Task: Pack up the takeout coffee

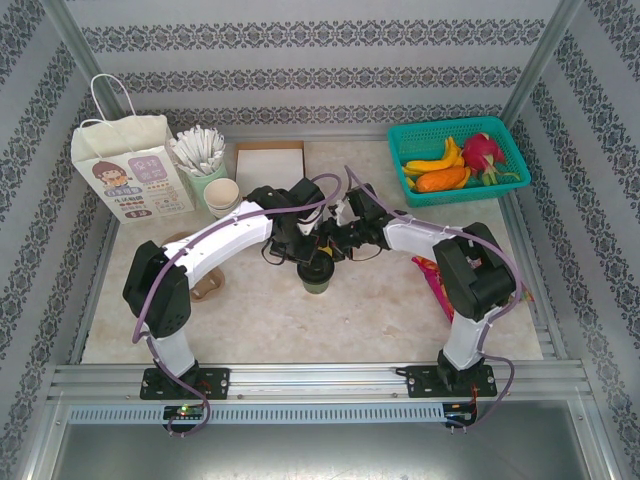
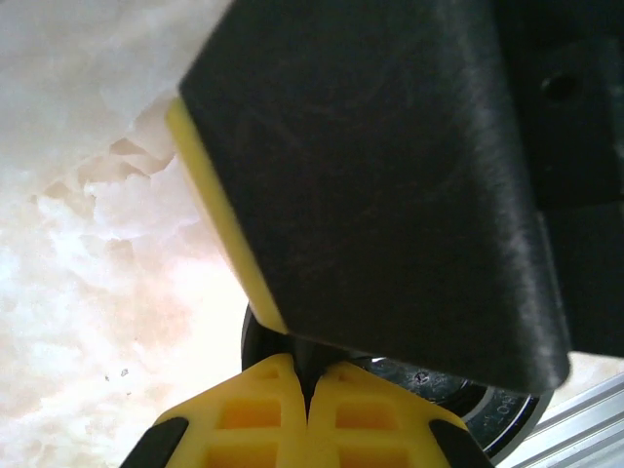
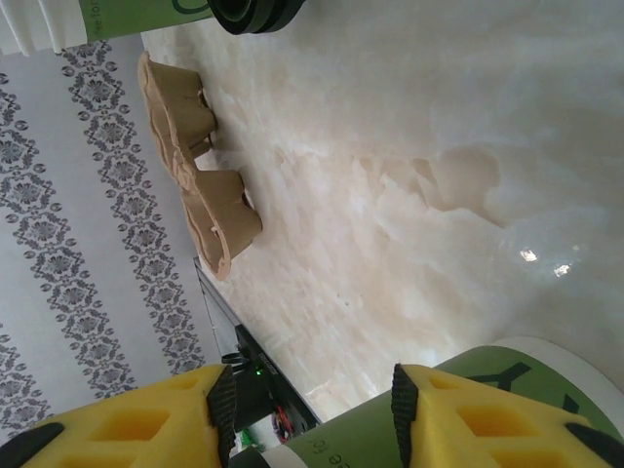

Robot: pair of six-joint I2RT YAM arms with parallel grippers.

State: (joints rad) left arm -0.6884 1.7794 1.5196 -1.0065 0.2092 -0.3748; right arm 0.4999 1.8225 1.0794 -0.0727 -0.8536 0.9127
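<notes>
A: Progress?
B: Nothing packed. The takeout coffee (image 1: 320, 280) stands upright in the middle of the table (image 1: 380, 320), both arms bent in over it. The paper bag (image 1: 125, 165) is at the far left corner, well apart, mouth up. I'd call this the grasp step. Lifting, carrying and lowering into the bag are all left.
A: Pincers?
B: Left gripper (image 2: 307, 390): tips pressed together right over the lid (image 2: 439, 390), only a thin dark slit between them. Can't tell if they nip anything. Right gripper (image 3: 310, 400): spread, with the cup's green side in the gap and behind one finger (image 3: 468, 419). Contact unclear, not clamped as far as I can see.
A: Materials, quick.
B: Cup: matte olive paper, tapered, dark print on the side. Lid: round black plastic, ringed, slight sheen, embossed marks too small to read. Bag: white paper, boxy, cartoon print, thin looped cord handles. Table: glossy cream marble look, glare spots. Fingers: yellow with square pockets moulded in, black backs. Pulp carrier (image 3: 195, 185): brown, rough, cupped wells, lying toward the left wall, apart from the cup.
A: Handling guess?
B: The paper wall probably dents under a hard squeeze, and the lid could pop. The bag looks light and may shift when the cup goes in.
</notes>
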